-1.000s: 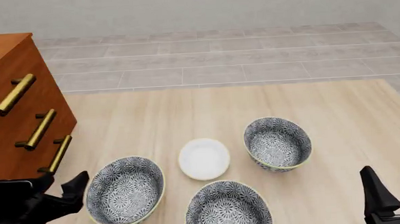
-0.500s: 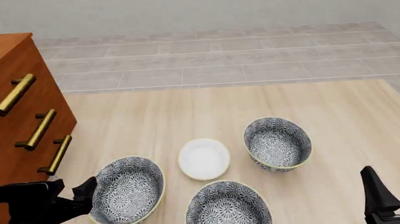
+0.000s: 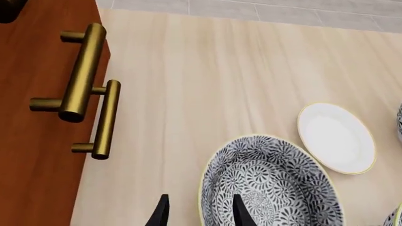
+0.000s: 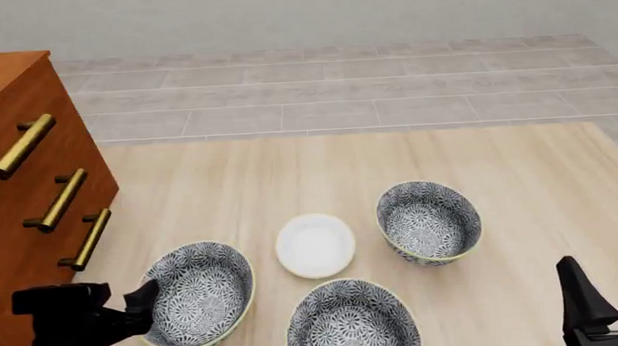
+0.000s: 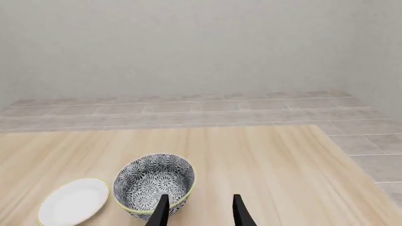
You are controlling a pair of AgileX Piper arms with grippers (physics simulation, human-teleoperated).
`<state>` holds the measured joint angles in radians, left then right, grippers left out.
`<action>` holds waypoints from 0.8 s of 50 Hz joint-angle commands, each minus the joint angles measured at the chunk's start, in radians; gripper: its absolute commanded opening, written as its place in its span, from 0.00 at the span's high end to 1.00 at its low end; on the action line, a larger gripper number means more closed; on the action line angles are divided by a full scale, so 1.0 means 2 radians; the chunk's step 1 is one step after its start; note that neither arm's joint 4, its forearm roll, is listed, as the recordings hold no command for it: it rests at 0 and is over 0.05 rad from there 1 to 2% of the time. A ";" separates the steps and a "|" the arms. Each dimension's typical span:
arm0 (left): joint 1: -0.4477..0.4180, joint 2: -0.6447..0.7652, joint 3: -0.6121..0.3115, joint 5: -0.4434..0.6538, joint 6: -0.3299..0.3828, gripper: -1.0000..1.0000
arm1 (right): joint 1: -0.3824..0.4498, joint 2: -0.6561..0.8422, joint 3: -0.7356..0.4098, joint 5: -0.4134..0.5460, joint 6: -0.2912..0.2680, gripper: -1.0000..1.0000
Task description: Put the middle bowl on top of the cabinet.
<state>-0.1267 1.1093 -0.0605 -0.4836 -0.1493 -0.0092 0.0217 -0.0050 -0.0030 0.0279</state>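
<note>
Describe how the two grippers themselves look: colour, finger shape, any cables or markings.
Both are matte black all over. The left gripper sits on a chunky, blocky black wrist body. The right gripper shows two flat, blade-like fingers tapering to blunt tips above a narrower base. In the wrist views the fingertips appear as slim black wedges. No cables, labels or markings are visible.

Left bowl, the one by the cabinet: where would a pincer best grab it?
By the rim, coming down from above on the cabinet side. The left bowl sits upright, deep and round, likely too wide to span, so one finger inside the wall and one outside seems best. The open left pincer is lined up that way.
</note>
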 commanded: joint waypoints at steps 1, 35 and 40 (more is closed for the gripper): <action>-0.003 0.031 0.005 -0.027 -0.004 0.00 | 0.000 0.001 0.001 -0.002 0.001 0.00; -0.009 0.114 0.018 -0.100 -0.020 0.00 | -0.003 0.003 -0.001 -0.002 0.005 0.00; -0.012 0.127 0.019 -0.110 -0.024 0.00 | -0.003 0.000 -0.001 0.000 0.005 0.00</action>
<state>-0.1446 1.3188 -0.0310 -0.6698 -0.1865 -0.0148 0.0225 -0.0046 -0.0045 0.0366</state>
